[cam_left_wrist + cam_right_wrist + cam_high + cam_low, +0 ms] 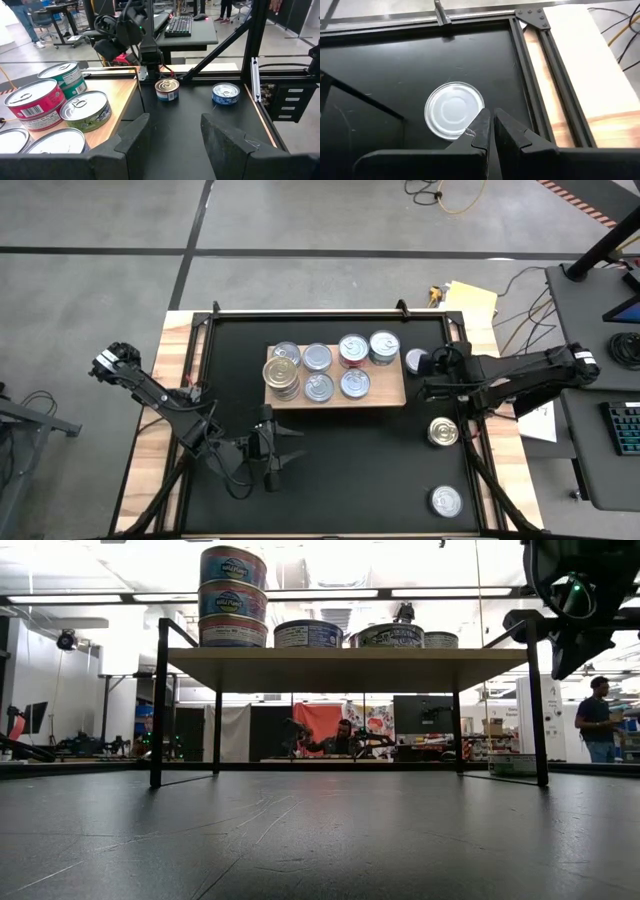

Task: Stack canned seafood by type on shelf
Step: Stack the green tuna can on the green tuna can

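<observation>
Looking at my right gripper (491, 131), the fingers are pinched fully together with nothing between them, hanging right over a plain silver-lidded tin (416, 361) that sits on the black mat (330, 480) just off the right end of the shelf (390, 395). That's my main worry: if I go down like this, the closed tips would likely just bump the lid or shove the can sideways into the shelf leg instead of gripping it. I'd need to spread the fingers first.

My left gripper (172, 132) is part open and empty, parked low on the mat in front of the shelf, facing across toward the loose cans. No real risk there unless it swings into the shelf edge.

Second worry is the tall stack (282, 372) at the left front corner of the shelf. In the low view it's three high, so any knock to the board could probably topple it.

Where stuff is: seven spots filled on the shelf, plus two more loose tins on the mat to the right, a gold-lidded one (443, 431) and a blue-sided one (446, 501) nearer the front.

All the cans stand upright, lids up, so the axis is vertical. They're round, so approach angle doesn't much matter.
</observation>
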Controlling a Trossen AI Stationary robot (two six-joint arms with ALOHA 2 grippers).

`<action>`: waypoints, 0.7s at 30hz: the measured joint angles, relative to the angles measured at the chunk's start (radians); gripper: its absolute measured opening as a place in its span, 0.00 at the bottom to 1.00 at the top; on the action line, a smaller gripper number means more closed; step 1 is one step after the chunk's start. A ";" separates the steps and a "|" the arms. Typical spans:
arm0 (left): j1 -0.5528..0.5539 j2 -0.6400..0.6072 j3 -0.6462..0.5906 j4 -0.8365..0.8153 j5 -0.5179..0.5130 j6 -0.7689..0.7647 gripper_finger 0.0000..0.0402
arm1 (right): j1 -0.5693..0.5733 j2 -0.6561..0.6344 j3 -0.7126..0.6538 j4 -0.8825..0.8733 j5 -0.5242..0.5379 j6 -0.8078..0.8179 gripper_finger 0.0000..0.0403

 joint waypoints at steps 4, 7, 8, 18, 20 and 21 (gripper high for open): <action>0.000 0.000 0.000 0.004 0.000 0.000 0.40 | -0.046 -0.004 -0.001 0.048 0.001 -0.069 0.03; 0.000 0.000 0.000 0.012 0.000 0.000 0.40 | -0.081 -0.004 -0.001 0.069 -0.001 -0.118 0.03; 0.000 0.000 0.000 0.016 0.000 0.000 0.40 | -0.095 -0.006 -0.001 0.066 -0.005 -0.128 0.03; 0.000 0.000 0.000 0.016 0.000 -0.014 0.40 | -0.195 -0.078 -0.024 0.149 -0.037 -0.226 0.03; 0.000 0.000 0.000 0.017 0.000 -0.014 0.40 | -0.211 -0.083 -0.043 0.198 -0.056 -0.268 0.03; 0.000 0.000 0.000 0.017 0.000 -0.014 0.40 | -0.222 -0.085 -0.056 0.218 -0.067 -0.281 0.03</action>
